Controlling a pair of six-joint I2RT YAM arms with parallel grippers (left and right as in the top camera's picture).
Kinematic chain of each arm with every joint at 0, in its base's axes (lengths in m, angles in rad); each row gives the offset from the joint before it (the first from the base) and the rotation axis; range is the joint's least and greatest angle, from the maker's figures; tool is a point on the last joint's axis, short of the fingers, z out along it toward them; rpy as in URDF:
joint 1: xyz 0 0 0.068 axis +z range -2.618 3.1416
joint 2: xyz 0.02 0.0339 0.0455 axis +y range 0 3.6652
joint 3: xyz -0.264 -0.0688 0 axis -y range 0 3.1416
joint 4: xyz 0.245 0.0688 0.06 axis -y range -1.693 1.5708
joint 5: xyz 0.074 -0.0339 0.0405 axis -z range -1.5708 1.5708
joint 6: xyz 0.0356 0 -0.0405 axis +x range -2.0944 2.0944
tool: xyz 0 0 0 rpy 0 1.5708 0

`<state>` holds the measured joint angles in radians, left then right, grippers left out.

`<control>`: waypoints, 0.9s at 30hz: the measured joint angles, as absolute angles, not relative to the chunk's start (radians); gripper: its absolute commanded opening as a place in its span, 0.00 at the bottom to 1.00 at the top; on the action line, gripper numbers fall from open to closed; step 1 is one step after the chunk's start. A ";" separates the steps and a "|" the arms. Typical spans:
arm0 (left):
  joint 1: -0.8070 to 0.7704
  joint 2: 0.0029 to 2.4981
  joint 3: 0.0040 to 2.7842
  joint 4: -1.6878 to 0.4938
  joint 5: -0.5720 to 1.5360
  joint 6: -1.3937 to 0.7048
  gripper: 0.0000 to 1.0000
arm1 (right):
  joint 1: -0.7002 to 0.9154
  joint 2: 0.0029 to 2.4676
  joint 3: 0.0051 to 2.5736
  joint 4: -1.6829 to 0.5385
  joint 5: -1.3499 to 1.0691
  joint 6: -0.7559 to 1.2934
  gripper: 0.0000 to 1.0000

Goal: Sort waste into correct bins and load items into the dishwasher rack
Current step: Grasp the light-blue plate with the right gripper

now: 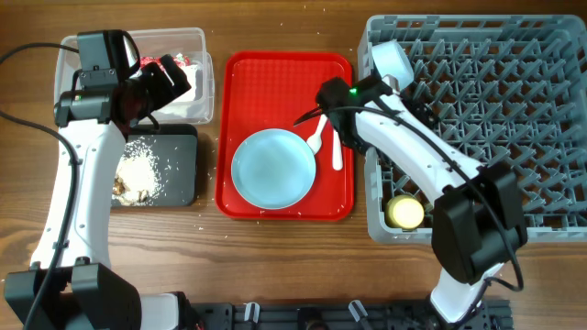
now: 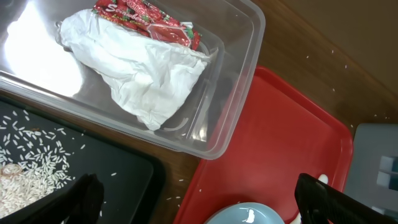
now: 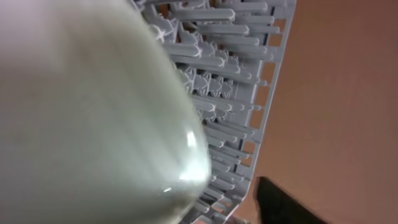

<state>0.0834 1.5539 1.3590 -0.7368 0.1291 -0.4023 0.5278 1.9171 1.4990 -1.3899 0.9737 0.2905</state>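
My left gripper (image 1: 170, 82) (image 2: 196, 202) is open and empty, hovering by the clear tub (image 1: 197, 41) (image 2: 236, 93), which holds the red wrapper (image 2: 149, 22) and white napkin (image 2: 149, 74). The black tray (image 1: 179, 183) holds food scraps (image 1: 138, 170). The blue plate (image 1: 273, 168), white spoon (image 1: 316, 137) and fork (image 1: 337, 151) lie on the red tray (image 1: 284, 69). My right gripper (image 1: 378, 82) is at a pale bowl (image 1: 390, 60) (image 3: 93, 112) standing in the far-left corner of the rack (image 1: 495, 119). Its visible finger (image 3: 283, 202) is set wide, apart from the bowl. The yellow cup (image 1: 405, 213) sits in the rack. A second bowl is not visible.
Loose grains are scattered on the wood between the black tray and the red tray (image 2: 280, 143). The rack's wall (image 3: 261, 106) runs along the red tray's right edge. The right arm crosses over the rack's left side.
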 measured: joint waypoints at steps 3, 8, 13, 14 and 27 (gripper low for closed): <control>0.083 1.554 1.359 -0.737 0.129 -0.402 1.00 | 0.555 1.917 1.533 -1.392 0.955 0.286 0.84; 0.083 1.554 1.359 -0.737 0.129 -0.402 1.00 | 0.563 1.917 1.631 -1.393 0.854 0.286 1.00; 0.083 1.554 1.359 -0.738 0.130 -0.402 1.00 | 0.563 1.917 1.725 -1.209 0.597 0.286 1.00; 0.083 1.554 1.359 -0.736 0.129 -0.402 1.00 | 0.562 1.919 1.733 -1.126 0.495 0.286 1.00; 0.083 1.554 1.359 -0.737 0.129 -0.402 1.00 | 0.562 1.938 1.470 -0.928 -0.136 0.602 0.48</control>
